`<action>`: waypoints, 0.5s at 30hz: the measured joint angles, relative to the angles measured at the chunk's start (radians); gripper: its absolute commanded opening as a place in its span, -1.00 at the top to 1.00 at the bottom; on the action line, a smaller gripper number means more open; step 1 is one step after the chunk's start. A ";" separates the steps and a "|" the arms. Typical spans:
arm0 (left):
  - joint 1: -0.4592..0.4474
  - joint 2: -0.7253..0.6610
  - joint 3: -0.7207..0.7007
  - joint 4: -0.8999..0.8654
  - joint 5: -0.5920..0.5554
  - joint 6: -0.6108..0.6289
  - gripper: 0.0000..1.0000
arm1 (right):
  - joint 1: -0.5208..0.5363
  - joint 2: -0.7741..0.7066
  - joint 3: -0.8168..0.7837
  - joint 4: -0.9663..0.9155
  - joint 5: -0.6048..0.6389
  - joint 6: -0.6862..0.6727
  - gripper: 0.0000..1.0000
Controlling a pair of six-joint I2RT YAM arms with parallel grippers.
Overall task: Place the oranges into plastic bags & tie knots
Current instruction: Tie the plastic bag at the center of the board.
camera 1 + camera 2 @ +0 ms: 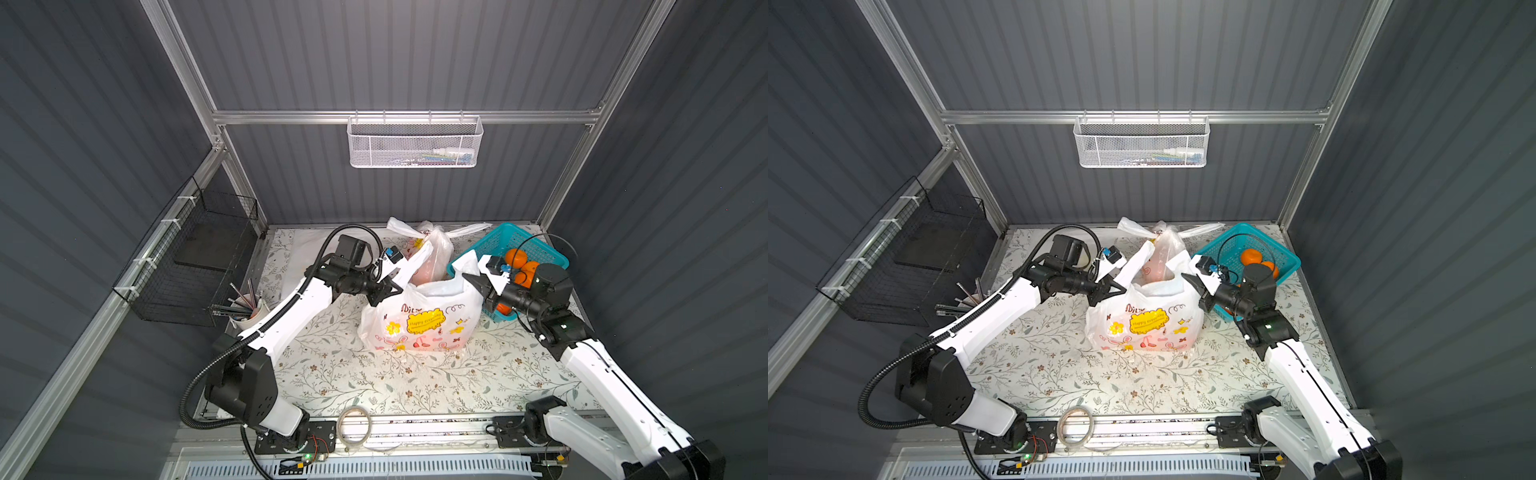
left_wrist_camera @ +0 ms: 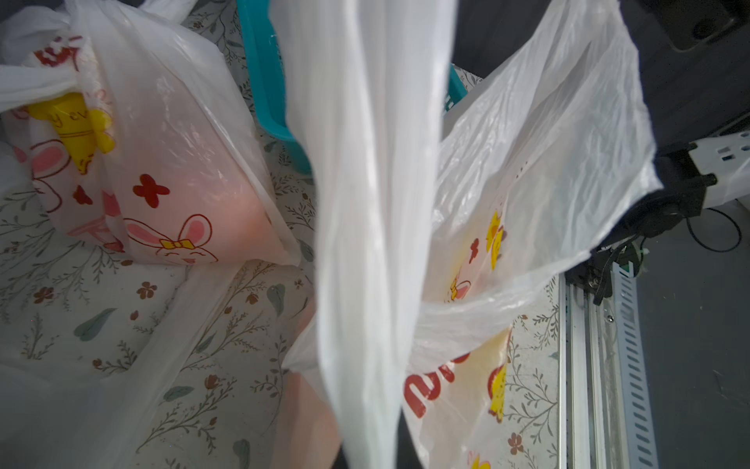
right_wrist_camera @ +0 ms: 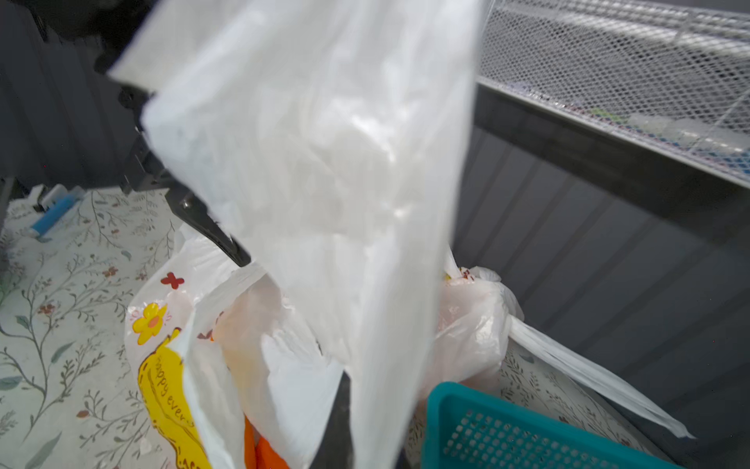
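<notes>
Cloth (image 1: 353,374), matte, printed with leafy sprigs and small brown flowers, spread flat under and in front of front bag (image 1: 419,320).

Front bag: thin, crinkled, translucent white plastic, bulging and roughly upright, mouth upward, printed with a yellow cloud label, yellow flowers and red cherries. Oranges (image 3: 259,450) glimpsed low inside through the open mouth, in the right wrist view.

Two handle strips rising from its top, long axes slanting up and apart.

Left gripper (image 1: 384,291), black and wedge-shaped, at front bag's left shoulder, jaws pressed together on left handle strip (image 1: 415,262). Strip narrow, gathered and taut, running up and back.

Right gripper (image 1: 477,281) at front bag's right shoulder, jaws likewise pinched tight on right handle strip (image 1: 464,268), a broader wrinkled sheet pointing upward.

Directly behind front bag, contact unclear: tied bag (image 1: 434,253), same filmy plastic, rounded, pinkish tint through the skin, bunny print. Knot (image 1: 424,230) on top, flat white ends sticking out sideways like ears.

Behind and to the right of front bag: teal basket (image 1: 505,239), rigid plastic lattice, rectangular. Loose oranges (image 1: 519,259) inside, round and glossy, partly hidden by the right arm.
</notes>
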 measured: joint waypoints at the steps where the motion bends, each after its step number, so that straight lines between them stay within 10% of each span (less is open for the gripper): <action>1: -0.004 0.000 0.001 -0.003 0.006 0.001 0.86 | 0.018 0.008 0.006 -0.028 0.022 -0.017 0.98; 15: -0.050 0.040 0.067 0.030 0.110 0.003 0.32 | 0.185 0.144 0.098 -0.162 0.199 -0.117 0.95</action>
